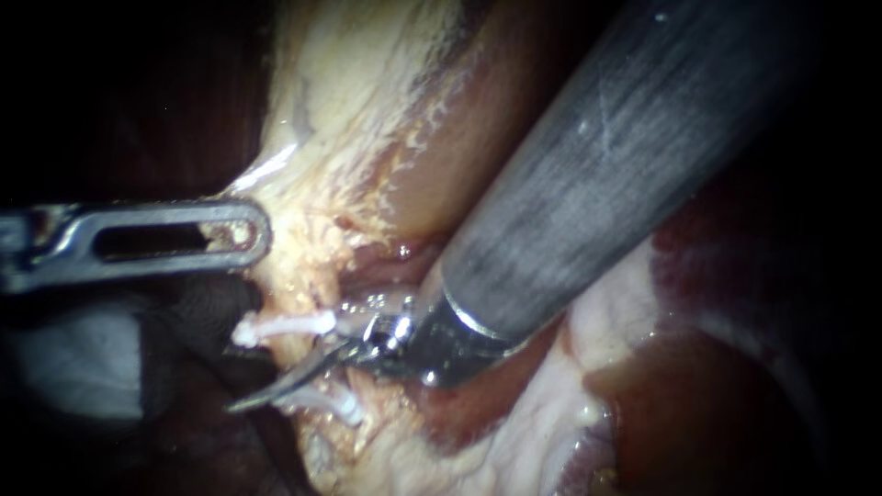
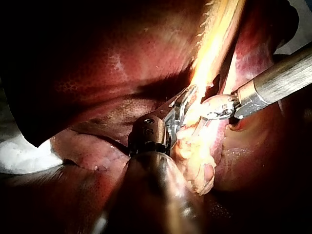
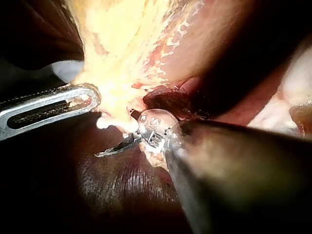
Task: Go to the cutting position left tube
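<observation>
right instrument (image 1: 253, 397), blades open, straddling the pale tube (image 1: 285, 324); left instrument (image 1: 250, 234) gripping fatty tissue (image 1: 303, 216)

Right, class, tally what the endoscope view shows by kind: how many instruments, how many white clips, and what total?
Instruments: 2, the left instrument gripping fatty tissue and the right instrument.
White clips: 2, the upper clip and the lower clip.
Total: 4.
</observation>
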`<state>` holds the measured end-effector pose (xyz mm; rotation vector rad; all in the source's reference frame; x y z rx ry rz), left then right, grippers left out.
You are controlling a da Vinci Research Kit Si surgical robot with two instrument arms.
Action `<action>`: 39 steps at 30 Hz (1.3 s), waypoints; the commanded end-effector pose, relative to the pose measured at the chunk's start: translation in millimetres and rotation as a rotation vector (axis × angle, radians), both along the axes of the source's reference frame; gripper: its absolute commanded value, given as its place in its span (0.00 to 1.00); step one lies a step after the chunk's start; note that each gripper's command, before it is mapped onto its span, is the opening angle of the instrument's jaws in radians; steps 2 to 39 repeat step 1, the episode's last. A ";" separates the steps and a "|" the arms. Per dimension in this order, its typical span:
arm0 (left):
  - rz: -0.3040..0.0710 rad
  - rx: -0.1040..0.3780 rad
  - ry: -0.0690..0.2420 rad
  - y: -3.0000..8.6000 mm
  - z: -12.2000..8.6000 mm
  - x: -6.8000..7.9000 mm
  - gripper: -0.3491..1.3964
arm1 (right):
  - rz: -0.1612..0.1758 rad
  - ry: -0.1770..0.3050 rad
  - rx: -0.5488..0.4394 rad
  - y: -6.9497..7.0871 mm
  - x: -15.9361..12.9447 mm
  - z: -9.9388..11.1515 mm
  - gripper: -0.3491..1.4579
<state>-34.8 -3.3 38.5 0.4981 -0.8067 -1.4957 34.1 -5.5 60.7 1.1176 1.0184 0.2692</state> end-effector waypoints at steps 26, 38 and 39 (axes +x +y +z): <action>0.000 0.000 0.000 0.0 0.0 0.0 0.00 | 0.000 0.000 0.000 0.0 0.0 0.0 0.97; 0.000 0.000 0.000 0.0 0.0 0.0 0.00 | 0.000 0.000 0.000 0.0 0.0 0.0 0.97; 0.000 0.000 0.000 0.0 0.0 0.0 0.00 | 0.000 0.000 0.000 0.0 0.0 0.0 0.97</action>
